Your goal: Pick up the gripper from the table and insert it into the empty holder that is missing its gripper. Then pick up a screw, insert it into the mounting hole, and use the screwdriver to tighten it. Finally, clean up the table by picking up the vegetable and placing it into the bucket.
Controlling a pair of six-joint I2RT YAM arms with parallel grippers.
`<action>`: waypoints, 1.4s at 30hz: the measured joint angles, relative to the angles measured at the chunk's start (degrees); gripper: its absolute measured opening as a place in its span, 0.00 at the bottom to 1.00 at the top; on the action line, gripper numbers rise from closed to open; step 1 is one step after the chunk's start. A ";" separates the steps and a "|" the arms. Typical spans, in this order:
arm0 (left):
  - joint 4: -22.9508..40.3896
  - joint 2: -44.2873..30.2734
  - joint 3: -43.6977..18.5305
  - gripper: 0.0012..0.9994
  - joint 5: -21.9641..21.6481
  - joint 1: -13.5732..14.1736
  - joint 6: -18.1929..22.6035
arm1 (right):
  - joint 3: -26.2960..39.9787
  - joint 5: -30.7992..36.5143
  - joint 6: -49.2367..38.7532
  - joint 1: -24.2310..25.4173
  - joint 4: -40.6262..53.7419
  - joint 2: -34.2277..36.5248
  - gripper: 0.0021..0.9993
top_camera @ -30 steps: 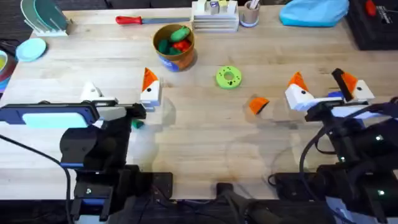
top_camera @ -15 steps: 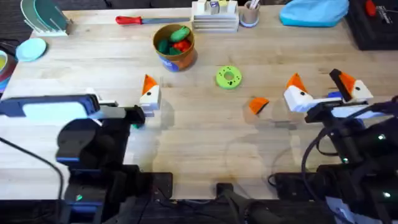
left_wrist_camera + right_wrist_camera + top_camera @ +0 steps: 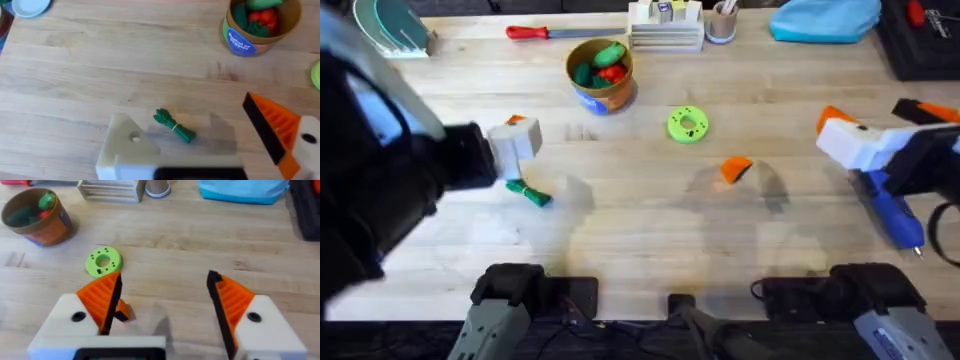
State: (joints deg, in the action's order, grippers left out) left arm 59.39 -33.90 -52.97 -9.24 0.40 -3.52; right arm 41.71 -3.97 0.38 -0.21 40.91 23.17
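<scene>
Orange gripper (image 3: 735,168): loose mid-counter (image 3: 640,230), wedge long axis across; nearer the right gripper (image 3: 162,307), jaws released and empty; left gripper (image 3: 210,150) likewise released, farther off.

Bright, even light falls from above on the wooden surface (image 3: 650,200), with soft, faint shadows beside the small objects. In the overhead view the left arm (image 3: 380,180) looms dark and blurred. The wrist views look slightly soft.

open tabletop (image 3: 650,230) mid-table, green ring disc (image 3: 687,124) beside bucket (image 3: 601,75)
</scene>
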 joint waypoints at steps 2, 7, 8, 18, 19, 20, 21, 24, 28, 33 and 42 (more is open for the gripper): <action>1.79 -5.25 -4.27 0.99 0.31 0.00 -0.01 | 3.70 -0.02 0.05 0.00 2.33 2.98 0.99; 6.52 -12.55 -8.35 0.99 2.67 0.00 -1.28 | 6.58 -0.02 0.06 0.00 2.57 5.69 0.99; 7.40 -13.45 -8.35 0.99 2.97 0.00 -3.06 | 6.58 -0.02 0.07 0.00 2.83 5.71 0.99; 6.53 -19.65 6.21 0.94 2.04 -0.02 -47.71 | 6.58 -0.20 0.07 0.00 4.10 5.71 0.99; 4.89 -19.95 8.52 0.90 2.21 -0.01 -50.30 | 6.58 -0.20 0.07 0.00 4.11 5.69 0.99; 3.77 -20.18 10.23 0.87 2.35 -0.01 -52.21 | 6.58 -0.20 0.05 0.00 4.13 5.71 0.99; 2.71 -20.31 11.74 0.82 2.47 0.00 -53.82 | 6.58 -0.20 0.07 0.00 4.13 5.69 0.99; 1.63 -20.40 13.20 0.45 2.63 0.00 -56.78 | 6.58 -0.20 0.07 0.00 4.13 5.71 0.99; -0.40 -20.33 13.18 0.01 3.37 0.00 -56.61 | 6.58 -0.20 0.07 0.00 4.15 5.69 0.99; -7.25 -20.25 12.28 0.20 11.86 0.26 -40.70 | 6.58 -0.20 0.07 0.00 4.74 5.70 0.99; -17.08 -20.25 8.16 1.00 34.48 8.83 -6.71 | 6.58 -0.20 0.06 0.00 4.75 5.70 0.99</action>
State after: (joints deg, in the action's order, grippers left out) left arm 42.31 -54.15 -44.81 25.24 9.24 -10.23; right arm 48.29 -4.16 0.44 -0.21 45.66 28.88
